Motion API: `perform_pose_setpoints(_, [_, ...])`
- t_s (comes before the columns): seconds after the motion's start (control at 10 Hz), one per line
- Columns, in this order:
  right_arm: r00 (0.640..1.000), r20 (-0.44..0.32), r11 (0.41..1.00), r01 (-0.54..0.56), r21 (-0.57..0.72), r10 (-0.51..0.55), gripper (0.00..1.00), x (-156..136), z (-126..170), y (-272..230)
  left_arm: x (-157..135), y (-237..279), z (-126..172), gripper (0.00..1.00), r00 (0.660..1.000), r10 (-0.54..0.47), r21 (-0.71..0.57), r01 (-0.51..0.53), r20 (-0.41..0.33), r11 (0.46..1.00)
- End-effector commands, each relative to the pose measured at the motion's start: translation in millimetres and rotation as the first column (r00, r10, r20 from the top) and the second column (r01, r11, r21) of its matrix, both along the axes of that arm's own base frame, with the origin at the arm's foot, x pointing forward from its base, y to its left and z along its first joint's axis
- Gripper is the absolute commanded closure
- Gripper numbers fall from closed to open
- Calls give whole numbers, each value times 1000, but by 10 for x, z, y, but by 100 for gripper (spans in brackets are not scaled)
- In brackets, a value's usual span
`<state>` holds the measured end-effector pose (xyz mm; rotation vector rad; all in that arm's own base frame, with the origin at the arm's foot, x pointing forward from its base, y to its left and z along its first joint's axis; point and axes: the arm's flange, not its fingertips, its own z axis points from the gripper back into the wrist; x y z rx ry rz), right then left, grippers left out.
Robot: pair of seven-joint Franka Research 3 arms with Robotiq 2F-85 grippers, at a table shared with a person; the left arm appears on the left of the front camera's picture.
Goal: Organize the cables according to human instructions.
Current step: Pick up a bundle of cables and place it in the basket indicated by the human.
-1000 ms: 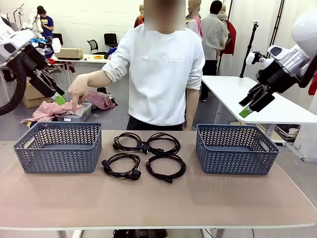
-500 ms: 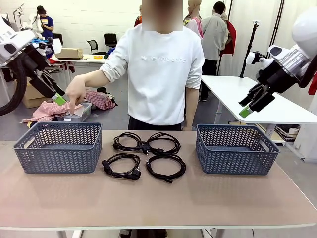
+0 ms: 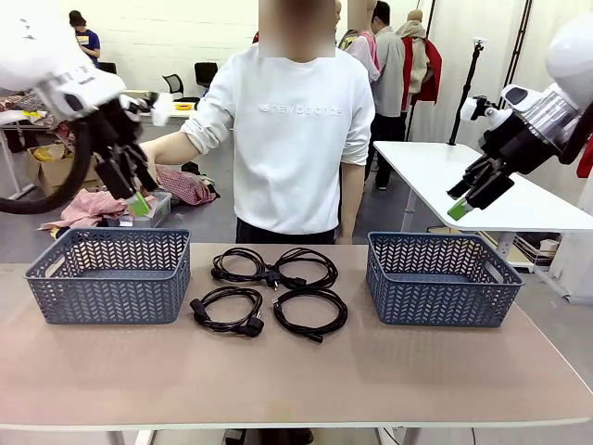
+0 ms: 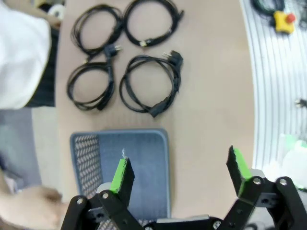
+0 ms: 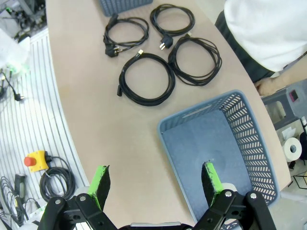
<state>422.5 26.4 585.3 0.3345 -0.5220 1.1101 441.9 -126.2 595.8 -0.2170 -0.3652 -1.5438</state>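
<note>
Several black coiled cables lie in a square cluster at the table's middle, with coils at the back left, back right, front left and front right. My left gripper hangs open above the far edge of the left blue basket, in front of the person's outstretched hand. Its wrist view has the open left gripper over that basket, with the cables beyond. My right gripper is open, high above the right basket. The right wrist view looks past the open right gripper at the basket and cables.
A person in a white sweatshirt stands at the far side, one arm reaching toward the left basket. Behind that basket are a clear box and checked cloth. A white table stands at the back right. The table's front half is bare.
My left arm has swung in from the far left and now covers the person's pointing hand above the left basket. The right arm and the cables have not moved.
</note>
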Motion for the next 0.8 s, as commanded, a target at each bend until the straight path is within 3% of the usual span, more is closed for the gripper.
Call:
perform_pose_setpoints(0.0, [1000,1,1000,0,-1,0,0,17,24,-3,77,-235,-161,0,991,-124,119,118,41,986])
perform_pose_setpoints(0.3, [1000,1,1000,0,-1,0,0,17,24,-3,60,-632,-573,0,976,-188,239,158,107,958])
perform_pose_setpoints(0.7, [1000,1,1000,0,-1,0,0,17,24,-3,2,-831,-1260,0,983,-141,284,102,121,953])
